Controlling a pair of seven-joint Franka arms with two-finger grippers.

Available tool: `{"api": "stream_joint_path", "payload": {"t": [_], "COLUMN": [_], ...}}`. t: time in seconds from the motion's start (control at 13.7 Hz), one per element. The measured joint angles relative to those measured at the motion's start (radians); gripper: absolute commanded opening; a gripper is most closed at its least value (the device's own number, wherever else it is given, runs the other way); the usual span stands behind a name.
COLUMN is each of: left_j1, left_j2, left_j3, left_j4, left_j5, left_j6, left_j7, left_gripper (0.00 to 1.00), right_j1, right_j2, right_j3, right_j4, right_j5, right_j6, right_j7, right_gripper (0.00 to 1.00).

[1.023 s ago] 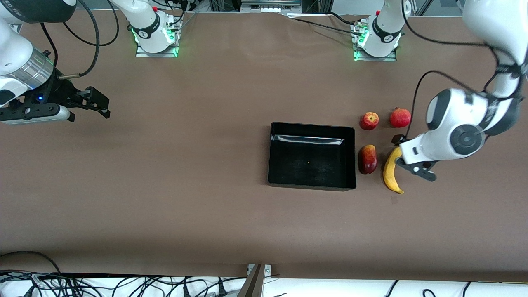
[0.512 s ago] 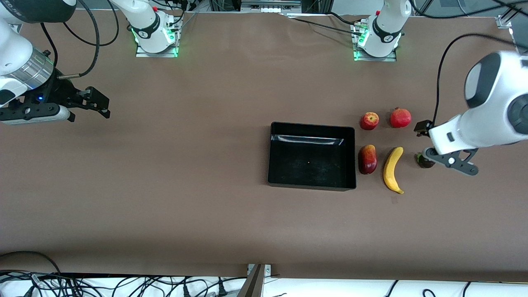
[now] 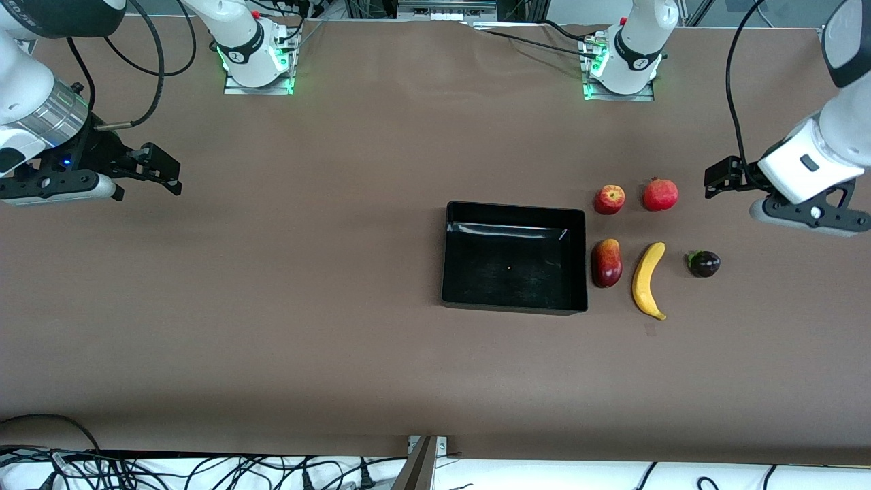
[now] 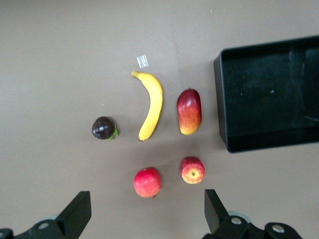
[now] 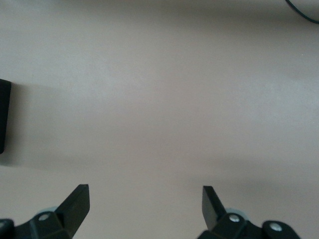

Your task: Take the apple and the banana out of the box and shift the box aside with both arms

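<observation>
Fruit out: apple (image 3: 609,199) at the box's (image 3: 514,299) two o'clock, banana (image 3: 647,280) at three. Left gripper (image 3: 722,178) and right gripper (image 3: 158,169) hover empty, jaws wide; next both must grasp the box.

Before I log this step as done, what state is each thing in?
box: empty, upright on the table.
apple: out, beside the box.
banana: out, lying flat.
left gripper: open, empty, over the fruit.
right gripper: open, empty, waiting over bare table.
</observation>
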Motion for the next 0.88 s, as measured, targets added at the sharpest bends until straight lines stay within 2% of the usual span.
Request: {"api": "stream_joint_path", "payload": {"t": [0.15, 0.29, 0.88], "left_j1": [-0.01, -0.01, -0.012], "left_j2": [-0.04, -0.051, -0.053], "left_j3": [0.016, 0.019, 0.022], "left_j4": [-0.075, -0.102, -0.105], "left_j5": [-0.004, -0.005, -0.005], "left_j6": [0.051, 0.067, 0.07], "left_j7": [-0.012, -0.014, -0.054], "left_gripper": [1.0, 1.0, 1.0], "right_j1": [0.0, 0.0, 0.0], "right_j2": [0.0, 0.0, 0.0], "right_j3": [0.0, 0.0, 0.0], "right_j4": [0.0, 0.0, 0.0], "right_j5": [0.0, 0.0, 0.0], "right_j6": [0.0, 0.0, 0.0], "right_j7": [0.0, 0.0, 0.0], "right_gripper": [1.0, 1.0, 1.0]}}
